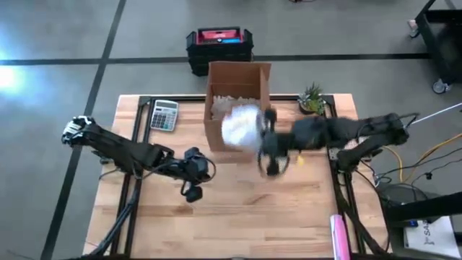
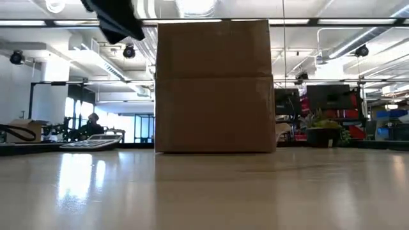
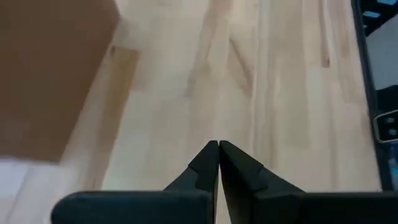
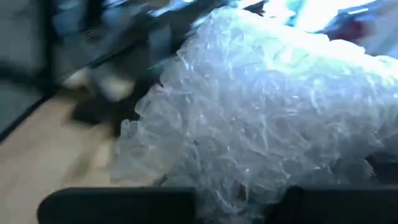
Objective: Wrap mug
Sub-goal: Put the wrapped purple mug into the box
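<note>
Table [image 1: 238, 217] was light wood, with both arms reaching in from the sides. Box [image 1: 237, 101] stood open-topped at the table's far edge, just beyond the right gripper [image 1: 266, 141]; in the low view its plain brown face [image 2: 215, 86] filled the middle of the shot. Right arm stretched across from the right side, gripper held up at the box's near right corner with a bubble-wrap bundle [image 1: 242, 127] clamped in it. Bundle hung half over the box opening, half over its front wall, clear of the table. Right wrist view showed the wrap [image 4: 267, 124] packed tight against the fingers, filling most of the frame; mug itself wasn't visible, presumably inside the wrap, can't confirm. Left gripper [image 1: 193, 178] sat low over bare table, well to the left of and nearer than the bundle, front-left of the box. Its fingers [image 3: 205, 163] were pressed together tip to tip, nothing between them. Calculator [image 1: 164, 115] lay on the far left part of the table, beyond the left gripper. Small plant [image 1: 312, 99] stood at the far edge, right of the box, just beyond the right arm.
</note>
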`<state>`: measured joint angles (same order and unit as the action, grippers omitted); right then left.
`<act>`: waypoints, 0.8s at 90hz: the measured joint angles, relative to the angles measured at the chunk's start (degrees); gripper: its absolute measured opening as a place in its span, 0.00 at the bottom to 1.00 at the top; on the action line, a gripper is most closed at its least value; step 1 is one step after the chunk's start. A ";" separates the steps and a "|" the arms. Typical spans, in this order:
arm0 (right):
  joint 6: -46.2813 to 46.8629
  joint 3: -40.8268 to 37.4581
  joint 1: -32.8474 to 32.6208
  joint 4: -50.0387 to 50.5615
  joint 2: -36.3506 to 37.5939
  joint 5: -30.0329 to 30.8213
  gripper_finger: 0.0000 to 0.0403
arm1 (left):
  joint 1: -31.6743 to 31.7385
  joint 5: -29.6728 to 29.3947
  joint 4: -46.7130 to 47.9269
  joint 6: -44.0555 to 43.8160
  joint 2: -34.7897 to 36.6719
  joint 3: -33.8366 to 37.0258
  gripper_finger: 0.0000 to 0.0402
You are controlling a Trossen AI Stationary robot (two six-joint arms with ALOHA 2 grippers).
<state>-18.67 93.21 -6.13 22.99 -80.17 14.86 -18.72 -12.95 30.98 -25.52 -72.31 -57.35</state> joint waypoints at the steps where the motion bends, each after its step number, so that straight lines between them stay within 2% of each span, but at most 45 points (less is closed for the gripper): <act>1: 0.01 0.46 0.97 -0.27 -0.29 -0.03 0.02 | 0.01 -0.02 -0.72 0.10 0.34 0.56 0.00; 8: -0.04 4.41 8.19 1.14 -2.75 -0.01 0.02 | 0.35 -0.03 -4.47 0.65 2.69 4.43 0.00; 20: 0.75 15.04 18.44 10.94 -10.89 -2.15 0.02 | 0.48 -0.03 -10.95 0.50 5.75 10.38 0.00; 34: 4.17 32.04 25.32 29.57 -22.00 -7.88 0.02 | 0.46 -0.03 -15.04 -2.82 8.15 15.29 0.00; 45: 5.20 41.49 27.98 41.92 -30.78 -10.79 0.02 | 0.46 0.11 -16.68 -3.88 8.61 17.48 0.00; 72: 5.33 39.81 30.54 47.49 -39.82 -13.75 0.02 | 0.39 0.06 -19.27 -2.51 7.45 18.59 0.00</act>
<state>-13.34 133.02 24.40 70.48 -119.99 1.11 -18.33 -12.88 11.71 -28.04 -64.86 -38.76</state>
